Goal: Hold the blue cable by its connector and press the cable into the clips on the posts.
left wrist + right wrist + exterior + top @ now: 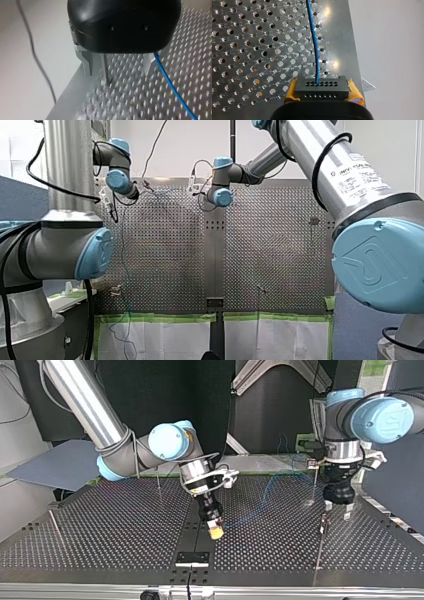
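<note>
My right gripper [322, 93] is shut with its yellow pads on the black connector [322, 87] of the blue cable [314, 40]. The cable runs straight ahead from the connector over the perforated plate. At the top view's middle the right gripper [215, 531] hangs low over the table, and the blue cable [260, 504] sags away from it toward the far right. My left gripper [117, 72] stands open, its metal fingers [86, 65] on either side of a thin post [106, 68]. The cable [170, 85] passes just beside one finger. The left gripper [337, 510] hovers over a post [320, 545].
More thin posts stand on the perforated table: one [158, 482] behind my right arm, one [315, 485] behind my left gripper, one [54, 525] at the top view's left. A black bracket [192, 558] sits at the near edge. Green tape [160, 318] lines the table's edge in the front view.
</note>
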